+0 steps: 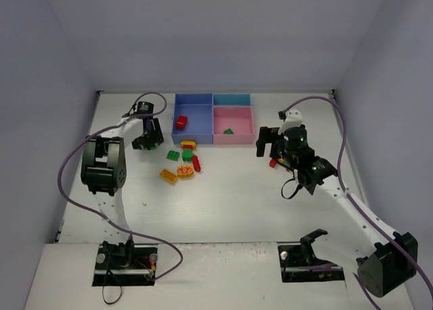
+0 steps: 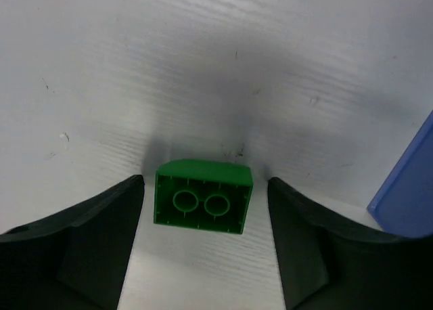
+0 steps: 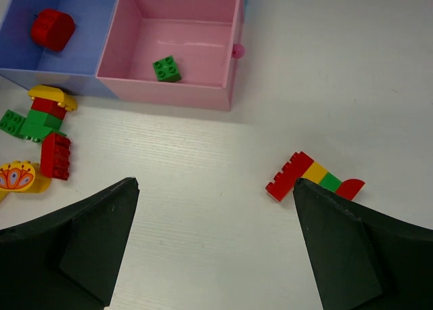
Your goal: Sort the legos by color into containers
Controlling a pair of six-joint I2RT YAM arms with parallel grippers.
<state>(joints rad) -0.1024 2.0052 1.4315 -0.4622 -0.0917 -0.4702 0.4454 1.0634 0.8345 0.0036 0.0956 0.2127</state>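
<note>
The left gripper (image 2: 204, 183) is standing open astride a green lego (image 2: 201, 205) on the table (image 2: 203, 66), which is lying clear of both fingers, beside the blue container (image 2: 406, 188). Further right, a red lego (image 3: 53, 29) is lying in that container, and the right gripper (image 3: 215, 183) is hanging open near a multicoloured stack (image 3: 312, 176).

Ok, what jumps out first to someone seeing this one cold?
The coloured trays at the back: a red brick in the blue tray, a small green brick in the pink tray, a loose pile in front. Then the left gripper, open, straddling a lone green brick.
</note>
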